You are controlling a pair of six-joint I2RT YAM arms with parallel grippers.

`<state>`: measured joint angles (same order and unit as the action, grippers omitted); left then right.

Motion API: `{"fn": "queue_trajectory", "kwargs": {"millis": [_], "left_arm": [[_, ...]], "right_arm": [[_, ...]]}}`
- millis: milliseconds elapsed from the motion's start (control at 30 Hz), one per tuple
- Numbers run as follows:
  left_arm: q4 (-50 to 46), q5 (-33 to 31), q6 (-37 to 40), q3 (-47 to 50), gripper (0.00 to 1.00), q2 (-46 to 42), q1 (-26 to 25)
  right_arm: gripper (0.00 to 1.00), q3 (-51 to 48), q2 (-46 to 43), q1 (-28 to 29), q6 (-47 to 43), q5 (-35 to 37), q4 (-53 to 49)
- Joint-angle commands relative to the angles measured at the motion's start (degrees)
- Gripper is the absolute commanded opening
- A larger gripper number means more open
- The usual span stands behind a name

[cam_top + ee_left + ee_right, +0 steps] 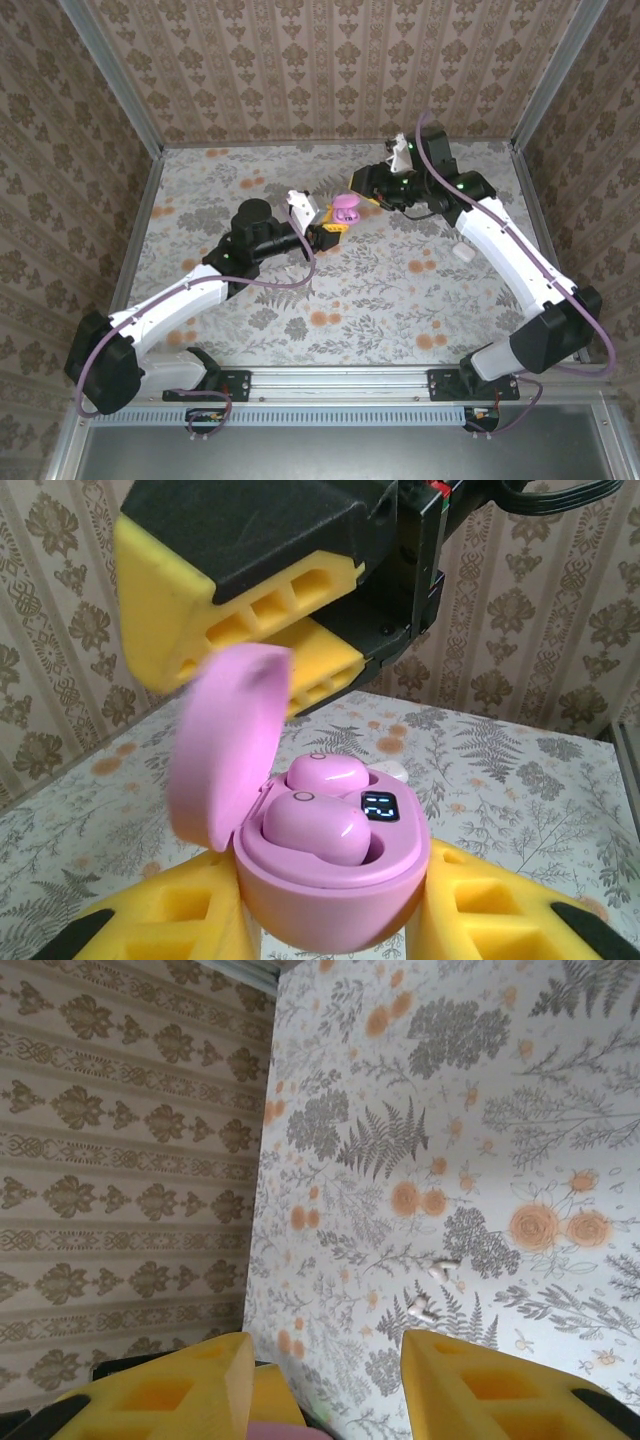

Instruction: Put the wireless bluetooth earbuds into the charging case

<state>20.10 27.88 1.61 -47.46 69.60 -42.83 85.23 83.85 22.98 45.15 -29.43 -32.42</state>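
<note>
Left claw (pixel 335 920) grips the pink charging case (pixel 340 880) (lid (pixel 225 750) tipped up), both earbuds (pixel 315 830) seated inside. Right claw (pixel 325 1385) hangs just above the lid, jaws apart, empty. Two small white bits (pixel 440 1269) lie on the floral desk (pixel 520 1110).

You're working in a robotics lab test cell dressed up to look like a home. The walls (pixel 300 60) are flat panels printed with damask wallpaper, set into bare aluminium frame posts (pixel 112 75), and the tabletop (pixel 300 310) wears a printed floral sheet. Two white-and-black machines, the left arm (pixel 170 300) and the right arm (pixel 510 250), are bolted to a metal rail (pixel 340 378) at the near edge. Purple cables (pixel 280 284) loop along them, and the left hand (pixel 332 230) and right hand (pixel 370 202) carry yellow honeycombed fingers (pixel 480 1390)
</note>
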Motion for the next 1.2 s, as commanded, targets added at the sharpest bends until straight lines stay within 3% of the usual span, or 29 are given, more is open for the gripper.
{"fn": "queue_trajectory", "kwargs": {"millis": [0, 333, 600, 733, 1167], "left_arm": [[1.06, 0.23, 1.4, -1.7, 0.35, -1.92, -0.59], [2.17, -1.67, 1.41, -1.57, 0.34, -2.1, -0.56], [8.12, -3.27, -2.81, -0.07, 0.35, -2.06, -0.52], [9.31, -3.79, -3.23, -0.07, 0.35, -2.02, -0.51], [10.65, -4.16, -4.04, -0.36, 0.35, -1.32, -0.59]], "right_arm": [[0.46, 0.34, 0.47, -0.02, 0.73, -6.19, 1.14], [0.48, -5.86, -3.7, -0.1, -0.76, -8.31, 1.33], [0.59, -15.67, -8.96, -2.99, 9.99, -18.45, 17.48], [0.62, -16.5, -7.86, -3.29, 16.05, -23.37, 20.36], [0.52, -20.7, -8.03, -3.21, 24.78, -30.17, 33.58]]}}
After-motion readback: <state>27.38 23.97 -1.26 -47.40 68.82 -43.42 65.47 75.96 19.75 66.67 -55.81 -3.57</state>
